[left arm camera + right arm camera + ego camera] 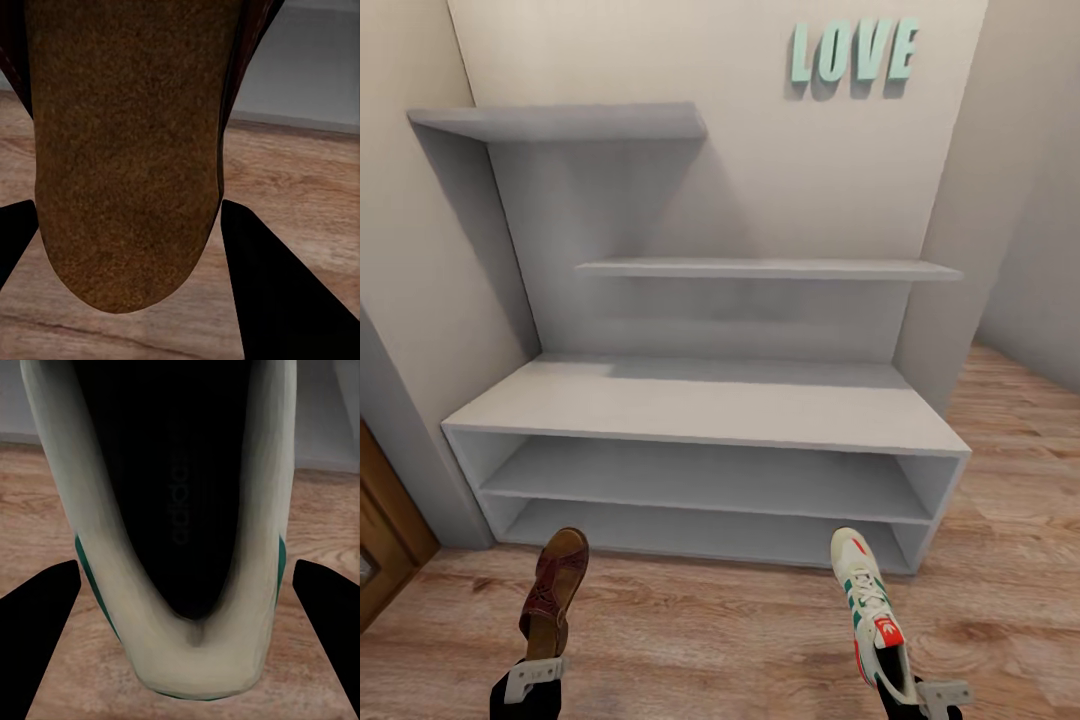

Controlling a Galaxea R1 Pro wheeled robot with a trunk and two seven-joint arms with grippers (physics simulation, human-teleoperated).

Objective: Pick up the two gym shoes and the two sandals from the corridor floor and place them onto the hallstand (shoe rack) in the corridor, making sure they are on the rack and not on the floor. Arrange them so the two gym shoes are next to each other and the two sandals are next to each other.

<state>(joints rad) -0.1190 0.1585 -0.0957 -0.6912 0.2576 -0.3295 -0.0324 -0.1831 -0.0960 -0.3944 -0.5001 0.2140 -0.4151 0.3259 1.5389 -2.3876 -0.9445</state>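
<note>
My left gripper (532, 675) is shut on the heel of a dark brown sandal (555, 590), whose toe points at the hallstand (710, 400). In the left wrist view the sandal's tan footbed (127, 150) sits between the dark fingers (285, 292). My right gripper (920, 690) is shut on the heel of a white gym shoe (872, 610) with green stripes and a red tongue patch. The right wrist view looks into the gym shoe's opening (195, 660), with a finger (37, 637) on each side. Both shoes hang over the corridor floor (710, 630), just short of the rack's lower compartments.
Two staggered wall shelves (760, 268) hang above the hallstand's flat top, with teal LOVE letters (855, 52) on the wall. A brown wooden door (385, 540) stands at the left edge. Plank flooring runs on to the right of the rack (1020, 450).
</note>
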